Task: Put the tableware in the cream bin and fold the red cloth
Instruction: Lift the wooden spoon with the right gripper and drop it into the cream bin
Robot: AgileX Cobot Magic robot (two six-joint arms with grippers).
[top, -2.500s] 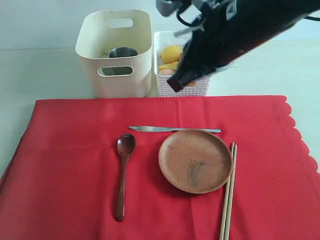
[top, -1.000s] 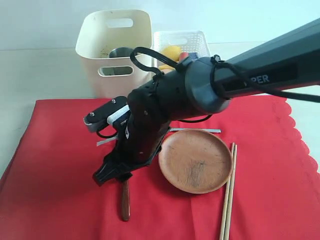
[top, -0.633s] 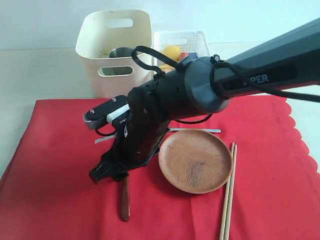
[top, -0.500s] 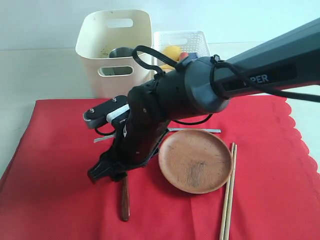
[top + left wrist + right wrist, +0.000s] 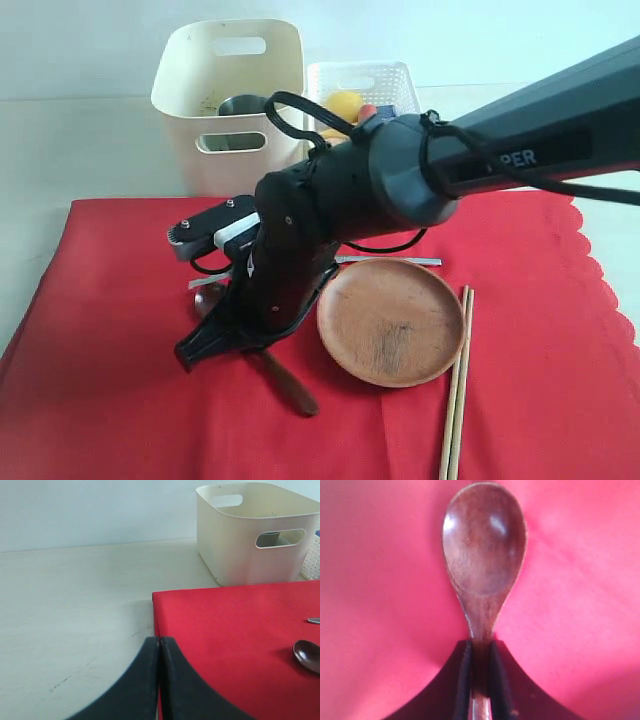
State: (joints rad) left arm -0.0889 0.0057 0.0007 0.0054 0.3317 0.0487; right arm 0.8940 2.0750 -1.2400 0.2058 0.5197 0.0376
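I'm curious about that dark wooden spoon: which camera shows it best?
The right wrist view: the spoon fills it, neck between the jaws. Exterior view shows mostly its handle; left wrist view, part of its bowl.

Bright red cloth [image 5: 110, 320], plain all over, scalloped along one edge. Between the black jaws of the right gripper [image 5: 481, 647], the dark wooden spoon [image 5: 485, 560]: deep reddish brown, glossy pale glints on its bowl. Off to the side of those jaws, a warm brown plate [image 5: 390, 320] with a darker streaky patch, pale wooden chopsticks [image 5: 457, 400], a silver knife [image 5: 400, 261]. Left gripper [image 5: 159, 644] black too; ahead of its jaws, pale grey table [image 5: 75, 605] and the cream bin [image 5: 235, 545].
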